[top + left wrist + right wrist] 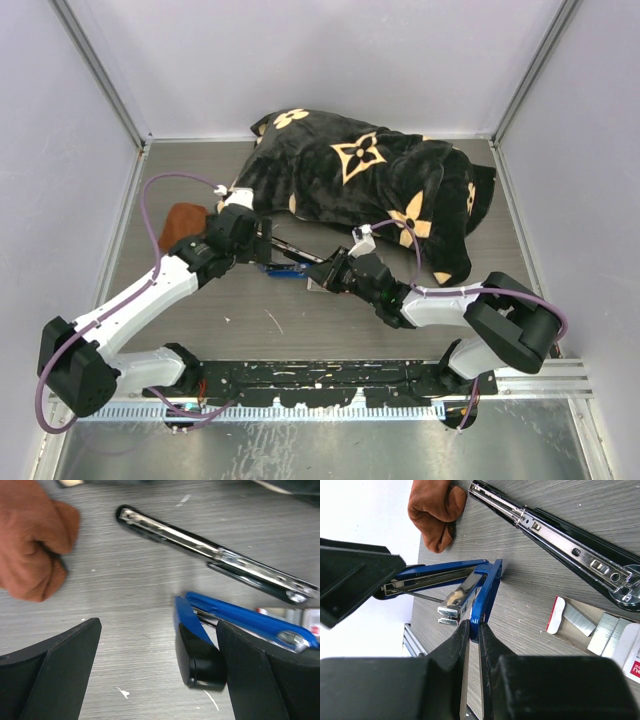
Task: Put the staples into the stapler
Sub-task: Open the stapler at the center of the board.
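Note:
The blue stapler [284,268] is held open above the table, its metal magazine [457,597] exposed. My right gripper [474,627] is shut on the edge of the stapler's blue lid [487,592]. My left gripper [160,680] is open; the stapler's black base end [200,660] rests against its right finger [265,675]. The staples box [590,630], white with a red label, lies open beside the right gripper, grey staple strips showing inside. It also shows in the top view [318,284].
A black stapler [560,545] lies opened flat just beyond the blue one, also seen in the left wrist view [215,555]. A brown cloth [182,222] sits at the left. A black patterned pillow [370,180] fills the back of the table.

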